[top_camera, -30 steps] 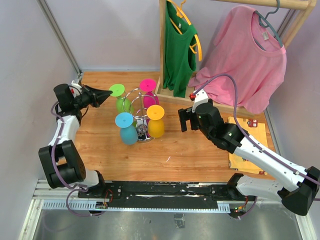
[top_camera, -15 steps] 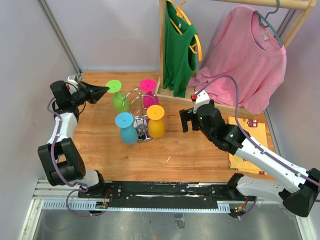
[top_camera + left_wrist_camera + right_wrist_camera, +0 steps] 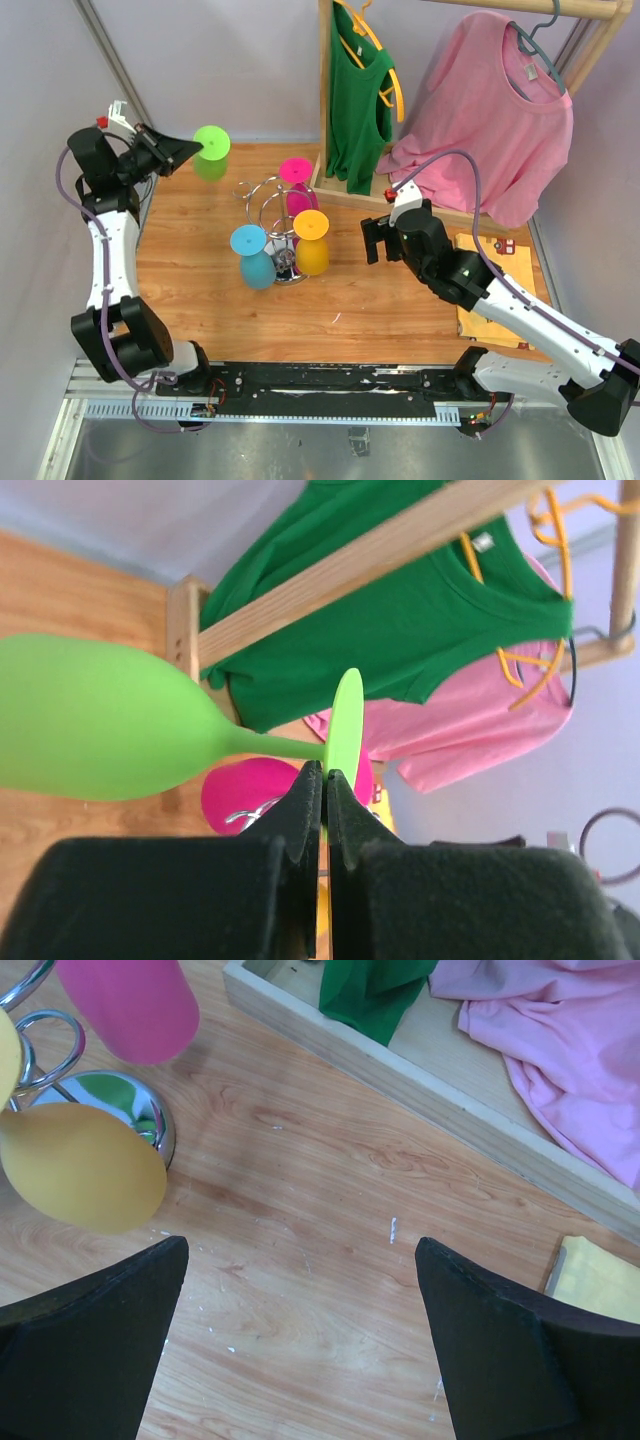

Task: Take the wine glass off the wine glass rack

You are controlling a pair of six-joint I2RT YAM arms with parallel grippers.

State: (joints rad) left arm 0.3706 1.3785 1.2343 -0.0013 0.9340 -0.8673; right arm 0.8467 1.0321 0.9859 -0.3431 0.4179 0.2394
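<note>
Left gripper (image 3: 324,792) pinches the green glass (image 3: 95,720) by its foot rim, aloft, clear of the rack (image 3: 264,190), up to its left. Thin hold: carry it slow and level, set down gently. Right gripper (image 3: 370,240) hovers, jaws spread. Wooden table (image 3: 350,310), pale walls (image 3: 230,60), shirts (image 3: 500,110) hanging behind

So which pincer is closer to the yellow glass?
Right: the right pincer sits open beside the yellow glass; the left pincer is at the far corner, clamping the green glass.
</note>
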